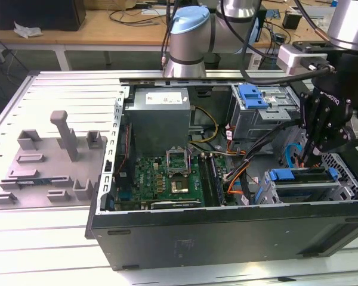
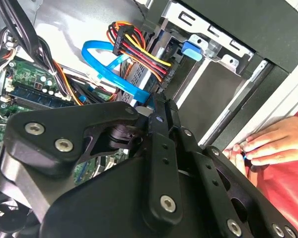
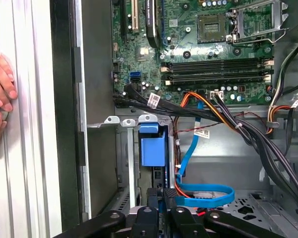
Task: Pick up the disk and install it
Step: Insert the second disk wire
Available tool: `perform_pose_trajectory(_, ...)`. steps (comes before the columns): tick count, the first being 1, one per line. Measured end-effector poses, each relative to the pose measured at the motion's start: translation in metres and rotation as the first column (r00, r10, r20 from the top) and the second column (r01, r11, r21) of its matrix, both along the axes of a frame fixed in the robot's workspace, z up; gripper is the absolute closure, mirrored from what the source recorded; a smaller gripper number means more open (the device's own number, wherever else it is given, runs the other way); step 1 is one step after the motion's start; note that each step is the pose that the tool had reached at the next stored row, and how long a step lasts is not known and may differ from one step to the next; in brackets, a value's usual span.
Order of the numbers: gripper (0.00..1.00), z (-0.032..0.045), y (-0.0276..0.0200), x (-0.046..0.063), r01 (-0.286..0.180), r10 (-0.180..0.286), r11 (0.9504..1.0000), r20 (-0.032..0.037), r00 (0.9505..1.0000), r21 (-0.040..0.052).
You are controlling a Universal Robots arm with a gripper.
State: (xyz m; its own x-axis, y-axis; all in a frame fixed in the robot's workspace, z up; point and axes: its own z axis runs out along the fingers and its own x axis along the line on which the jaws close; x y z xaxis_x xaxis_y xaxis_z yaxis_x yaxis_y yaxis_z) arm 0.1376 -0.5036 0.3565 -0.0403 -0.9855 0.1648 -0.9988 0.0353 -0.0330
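Lying open on the table (image 1: 65, 95): a computer case (image 1: 227, 232) is laid on its side, its interior turned upward.
Gripper: the black gripper (image 1: 305, 159) is poised inside the case at the exterior view's right, over the lower drive bay. It is also seen in both wrist views (image 2: 156, 111) (image 3: 163, 196).
Grip state: the gripper is clenched.
Disk: the disk (image 1: 289, 175) is found in the lower drive bay, near the case wall at the exterior view's right. The blue carrier end (image 3: 153, 151) is seen in the first wrist view, set under a row of bent metal tabs.
Gripper and disk: the gripper is held just beside the blue carrier; contact cannot be told.
Blue data cable (image 3: 203, 196): it is looped just beside the gripper, and in the second wrist view (image 2: 109, 69) it is seen running past a bundle of coloured wires.
Upper drive cage: a blue latch piece (image 1: 252, 95) is mounted on top — well apart from the gripper.
Motherboard (image 1: 167, 176): it is fixed to the case floor, with the empty processor socket and memory slots shown in the first wrist view (image 3: 213, 49).
Power supply (image 1: 161, 113): the grey box is placed beyond the motherboard.
Grey fixture plate (image 1: 48, 161): it is laid on the table at the exterior view's left, beside the case.
Person's hand (image 3: 0, 84): it is rested on the table just outside the case wall — also seen in the second wrist view (image 2: 268, 141).
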Motion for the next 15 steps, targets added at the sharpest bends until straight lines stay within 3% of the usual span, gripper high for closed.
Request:
perform_pose_trajectory(9, 0.84, 0.0, -0.0048, 0.0, 0.0, 0.0, 0.9993, 0.0002, 1.0, 0.0376)
perform_pose_trajectory(15, 0.84, -0.0001, -0.0069, 0.0, 0.0, 0.0, 0.9989, 0.0002, 1.0, 0.0468)
